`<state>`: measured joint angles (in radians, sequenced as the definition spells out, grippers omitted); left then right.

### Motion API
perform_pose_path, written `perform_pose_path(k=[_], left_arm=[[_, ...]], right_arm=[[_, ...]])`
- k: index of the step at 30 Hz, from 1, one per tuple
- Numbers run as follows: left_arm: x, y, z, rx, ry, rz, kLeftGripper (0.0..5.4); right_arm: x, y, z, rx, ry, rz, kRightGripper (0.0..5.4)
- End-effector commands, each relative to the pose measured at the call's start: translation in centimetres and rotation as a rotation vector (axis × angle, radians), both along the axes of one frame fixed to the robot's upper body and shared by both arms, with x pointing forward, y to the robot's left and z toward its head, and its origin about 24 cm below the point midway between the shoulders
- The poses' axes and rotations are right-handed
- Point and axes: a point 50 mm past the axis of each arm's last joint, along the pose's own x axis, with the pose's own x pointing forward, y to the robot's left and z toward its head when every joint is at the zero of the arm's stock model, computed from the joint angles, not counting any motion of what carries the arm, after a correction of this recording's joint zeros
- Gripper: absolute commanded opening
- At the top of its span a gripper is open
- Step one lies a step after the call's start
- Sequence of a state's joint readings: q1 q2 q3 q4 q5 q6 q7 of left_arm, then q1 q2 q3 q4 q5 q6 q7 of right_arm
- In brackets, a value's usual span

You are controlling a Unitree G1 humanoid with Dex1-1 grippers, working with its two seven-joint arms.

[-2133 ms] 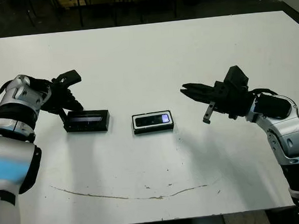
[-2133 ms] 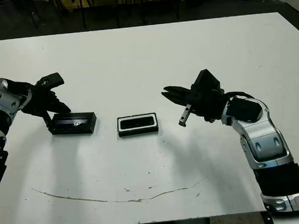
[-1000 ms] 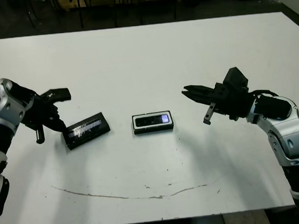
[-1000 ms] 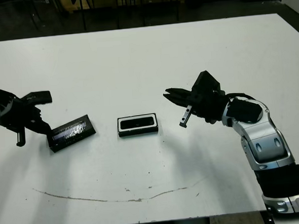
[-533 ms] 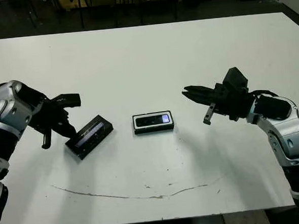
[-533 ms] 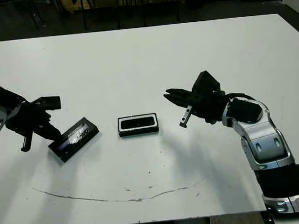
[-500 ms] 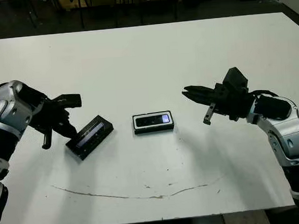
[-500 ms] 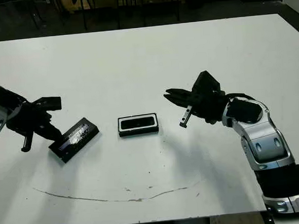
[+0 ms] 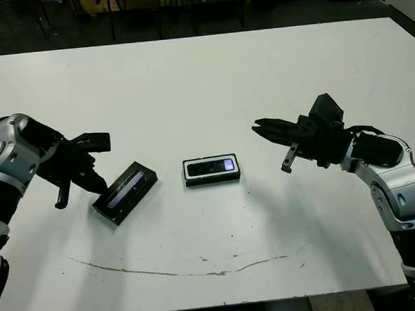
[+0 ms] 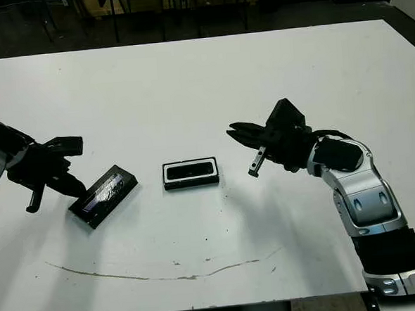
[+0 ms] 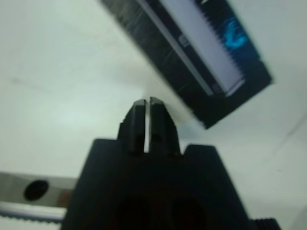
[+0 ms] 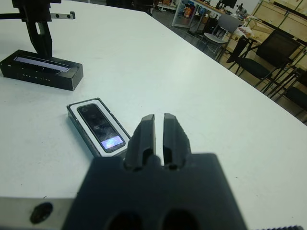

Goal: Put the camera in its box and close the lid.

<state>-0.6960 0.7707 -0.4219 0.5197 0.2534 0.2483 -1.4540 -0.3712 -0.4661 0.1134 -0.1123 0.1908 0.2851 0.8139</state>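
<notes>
Fingers of the left gripper sit pressed together, holding nothing, their tip just beside the lid, which lies skewed on the table. Right gripper hovers empty too, fingers narrowed, near the box, where the camera already sits. Risk now: a closed-fingered nudge slides the lid away, or lands it crooked on the box.

White table bears a thin brown curved streak near its front edge; chairs beyond.
</notes>
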Motion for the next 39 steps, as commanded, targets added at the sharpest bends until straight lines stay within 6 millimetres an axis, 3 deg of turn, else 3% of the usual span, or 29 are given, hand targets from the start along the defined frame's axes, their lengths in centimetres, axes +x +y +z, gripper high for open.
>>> perform_pose_path(k=[1, 7, 12, 18, 24, 39], left_arm=[[-1.2, 1.5, -1.5, 0.058, -0.062, 0.084, 0.0], [-2.5, 1.9, 1.9, -0.061, -0.359, 0.115, 0.0], [-4.2, 1.2, 4.6, -0.282, -0.669, 0.236, 0.0], [-6.6, -1.3, 5.2, -0.537, -0.968, 0.44, 0.09], [-7.6, -2.9, 5.3, -0.613, -0.903, 0.464, 1.0], [-7.2, -3.0, 2.1, -0.576, -0.697, 0.428, 3.75]], right_arm=[[-0.3, -0.2, -0.5, -0.016, 0.016, -0.012, 0.02], [-0.8, -0.5, -0.3, -0.041, 0.018, -0.021, 0.02], [-1.0, -0.7, -0.1, -0.065, 0.002, -0.028, 0.02], [-1.1, -1.0, -0.1, -0.076, -0.006, -0.038, 0.01], [-1.1, -1.1, -0.2, -0.064, 0.007, -0.043, 0.0], [-1.0, -1.5, 0.1, -0.078, -0.012, -0.055, 0.0]])
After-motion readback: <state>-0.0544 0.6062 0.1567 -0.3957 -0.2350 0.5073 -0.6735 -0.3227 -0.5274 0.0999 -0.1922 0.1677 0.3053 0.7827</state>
